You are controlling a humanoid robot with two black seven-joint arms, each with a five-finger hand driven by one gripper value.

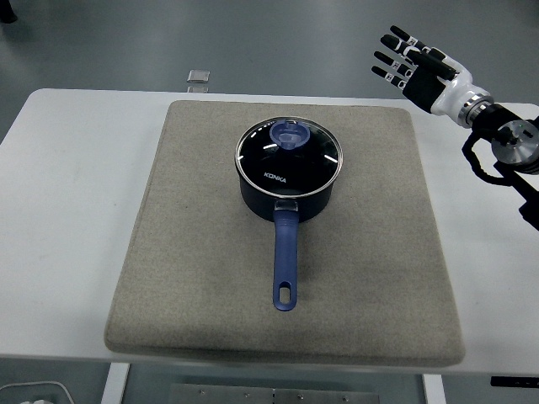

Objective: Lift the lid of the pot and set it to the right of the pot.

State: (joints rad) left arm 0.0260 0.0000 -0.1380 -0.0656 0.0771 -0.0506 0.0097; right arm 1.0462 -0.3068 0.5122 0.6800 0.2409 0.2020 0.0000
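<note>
- A dark blue pot (286, 198) stands upright near the middle of a grey mat (168, 252), somewhat toward the mat's far side.
- The mat lies flat on the white table (67, 168) and covers most of its centre.
- The pot lid (289, 156) sits on the pot, closing it; its metal rim runs all round the pot's mouth.
- The lid is dark glass with the print "KONKA" on its left part, and what is inside the pot cannot be told through it.
- A translucent blue knob (289, 134) sits on the lid, off its centre toward the far side.
- The pot's long blue handle (285, 261) points straight toward the table's near edge, so the pot's long axis runs far to near.
- The handle's end has a hanging slot and juts out above the mat, short of the mat's near border.
- The right hand (417, 67) hangs in the air at the picture's upper right, beyond the mat's far right corner and well apart from the pot.
- Its fingers (396, 50) are stretched out and spread, pointing up and to the left, and hold nothing.
- A small clear square thing (199, 78) lies on the floor beyond the table's far edge.
</note>
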